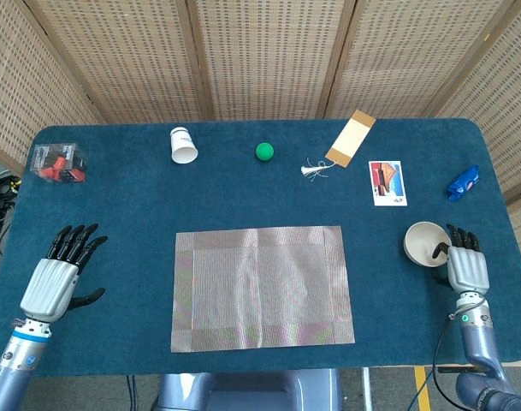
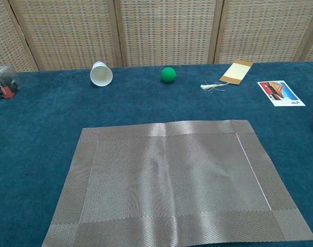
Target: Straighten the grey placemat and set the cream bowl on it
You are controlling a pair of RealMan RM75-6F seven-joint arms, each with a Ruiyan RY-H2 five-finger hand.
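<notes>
Right of the grey placemat (image 1: 262,287), the right hand (image 1: 466,269) grasps the cream bowl (image 1: 424,242); next it must lift it onto the mat. The left hand (image 1: 53,281) hovers open.

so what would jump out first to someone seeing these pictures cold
The grey placemat lies flat in the middle of the blue table, filling most of the chest view. At the right edge the right hand is at the cream bowl, its fingers against the rim, while the left hand hovers spread at the left. Along the far side sit a tipped white cup and a green ball.
</notes>
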